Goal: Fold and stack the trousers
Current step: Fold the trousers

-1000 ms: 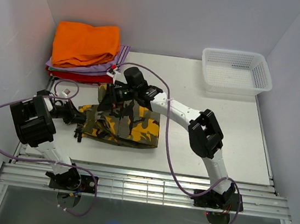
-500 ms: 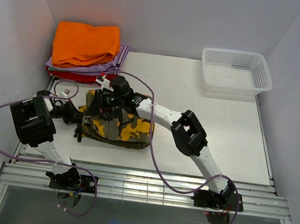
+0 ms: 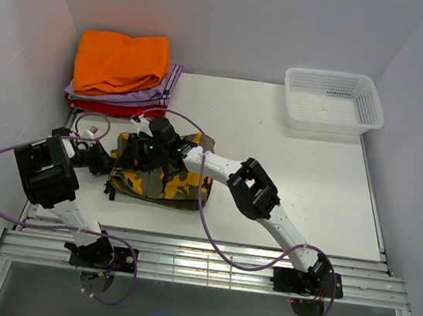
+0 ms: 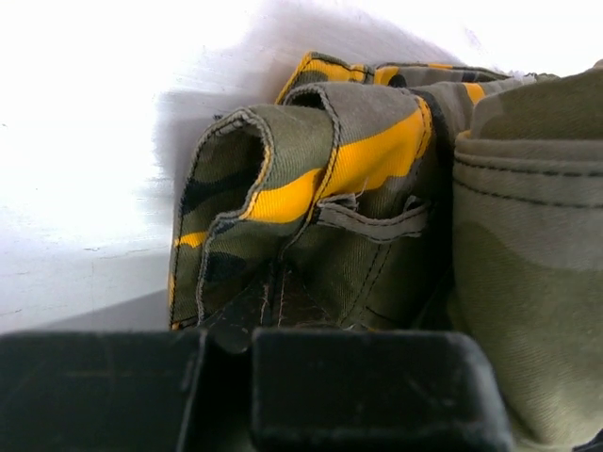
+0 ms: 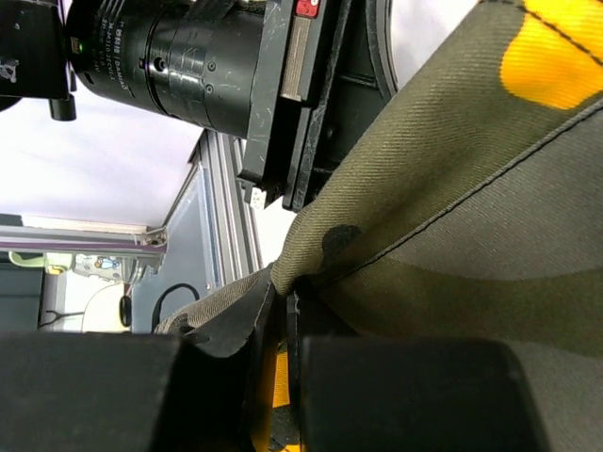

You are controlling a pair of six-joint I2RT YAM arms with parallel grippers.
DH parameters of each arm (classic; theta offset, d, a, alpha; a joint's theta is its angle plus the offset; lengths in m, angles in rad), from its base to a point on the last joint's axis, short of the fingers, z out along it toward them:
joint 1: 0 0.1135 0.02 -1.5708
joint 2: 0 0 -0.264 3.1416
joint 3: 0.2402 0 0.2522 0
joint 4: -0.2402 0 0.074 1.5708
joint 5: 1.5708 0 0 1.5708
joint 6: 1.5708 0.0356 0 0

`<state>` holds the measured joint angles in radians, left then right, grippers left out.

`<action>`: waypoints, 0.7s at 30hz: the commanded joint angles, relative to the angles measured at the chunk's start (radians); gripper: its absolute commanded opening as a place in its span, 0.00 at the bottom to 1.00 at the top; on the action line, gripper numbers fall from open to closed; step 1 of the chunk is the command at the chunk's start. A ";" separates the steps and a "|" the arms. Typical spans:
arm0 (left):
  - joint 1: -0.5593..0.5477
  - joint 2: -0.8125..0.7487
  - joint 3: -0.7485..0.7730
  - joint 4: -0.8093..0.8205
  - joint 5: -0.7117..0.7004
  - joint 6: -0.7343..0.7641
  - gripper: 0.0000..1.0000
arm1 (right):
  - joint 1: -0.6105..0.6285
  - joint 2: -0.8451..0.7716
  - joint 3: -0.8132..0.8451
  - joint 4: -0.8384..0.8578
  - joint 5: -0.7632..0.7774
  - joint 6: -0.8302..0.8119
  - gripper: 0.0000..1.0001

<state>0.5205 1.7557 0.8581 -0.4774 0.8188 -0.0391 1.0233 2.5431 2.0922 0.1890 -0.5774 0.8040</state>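
The right claw (image 3: 150, 148), clenched on the olive, black and yellow-orange camouflage cloth trousers (image 3: 167, 187), has swept left to the left claw (image 3: 115, 170), seemingly pinching them too; the fold looks nearly closed.

White table (image 3: 287, 176), flat, walled in white on 3 sides. Lying toward the left of it: trousers (image 3: 172, 188), gathered into a thick folded bundle, camouflage green and black with yellow-orange patches. In the far left corner: pile of clothes (image 3: 121, 76), 3 colours, red at the bottom against the tabletop, lilac above, orange on top. In the far right corner: white mesh basket (image 3: 333, 101), well apart from both.
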 commanded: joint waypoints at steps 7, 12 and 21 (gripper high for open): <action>0.090 -0.113 0.079 -0.093 -0.089 -0.001 0.43 | 0.018 -0.029 0.032 0.178 -0.038 -0.075 0.39; 0.202 -0.127 0.206 -0.219 -0.109 0.079 0.66 | -0.002 -0.133 0.048 0.164 -0.096 -0.175 0.62; 0.204 -0.147 0.315 -0.426 0.020 0.336 0.69 | -0.220 -0.533 -0.156 -0.270 -0.207 -0.541 0.69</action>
<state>0.7563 1.6749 1.1721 -0.8055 0.7746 0.1734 0.9390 2.2162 2.0014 0.0948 -0.7403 0.4694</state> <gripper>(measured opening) 0.679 0.681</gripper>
